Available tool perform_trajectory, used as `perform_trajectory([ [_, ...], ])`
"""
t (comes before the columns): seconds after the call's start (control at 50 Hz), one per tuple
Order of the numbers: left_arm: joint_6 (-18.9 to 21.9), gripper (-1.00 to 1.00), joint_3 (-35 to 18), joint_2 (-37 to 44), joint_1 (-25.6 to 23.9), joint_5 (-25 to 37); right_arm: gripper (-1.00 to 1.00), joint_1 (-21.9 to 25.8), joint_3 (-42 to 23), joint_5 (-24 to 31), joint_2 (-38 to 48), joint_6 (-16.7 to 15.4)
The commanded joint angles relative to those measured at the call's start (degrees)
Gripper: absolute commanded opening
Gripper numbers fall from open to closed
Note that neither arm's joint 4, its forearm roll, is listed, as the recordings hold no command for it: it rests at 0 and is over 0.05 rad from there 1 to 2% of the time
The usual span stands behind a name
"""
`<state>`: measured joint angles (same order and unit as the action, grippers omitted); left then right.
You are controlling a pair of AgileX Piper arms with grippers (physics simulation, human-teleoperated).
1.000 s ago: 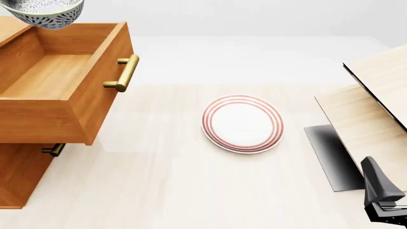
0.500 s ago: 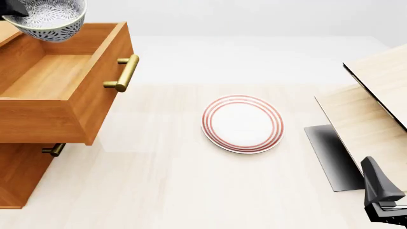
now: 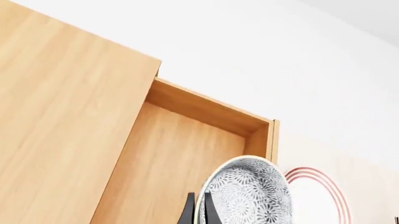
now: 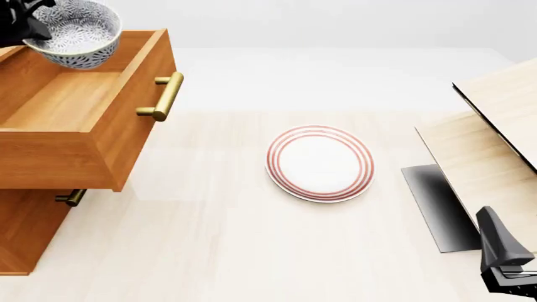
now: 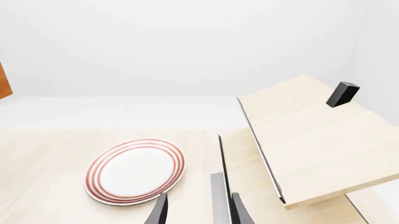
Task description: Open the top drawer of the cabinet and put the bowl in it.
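Where speckled bowl [image 4: 77, 31] hovers, boxy wooden top drawer [image 4: 80, 116]

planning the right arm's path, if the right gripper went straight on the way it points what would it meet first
Probably the pale wood panels: the right gripper points at their near edge, with the red-ringed plate off to one side. Depth is uncertain.

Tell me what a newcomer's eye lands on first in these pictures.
First, the speckled bowl, held by the left end effector above the pulled-out top drawer of the cabinet at the table's left. Next, the red-ringed plate lying flat mid-table. At the right lean pale wood panels, with the right end effector idle near them.
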<state>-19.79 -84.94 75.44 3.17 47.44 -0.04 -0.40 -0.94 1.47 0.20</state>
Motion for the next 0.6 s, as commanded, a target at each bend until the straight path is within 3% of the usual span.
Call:
perform_trajectory([
  [0.02,0.04,-1.0,2.02,0.3,0.78,-1.92,1.0,0.01,0.08,0.22,-0.32,-0.04],
  [0.6,-0.21,-1.0,5.64,0.76,2.76,-4.25,1.0,0.01,0.08,0.22,-0.32,-0.04],
])
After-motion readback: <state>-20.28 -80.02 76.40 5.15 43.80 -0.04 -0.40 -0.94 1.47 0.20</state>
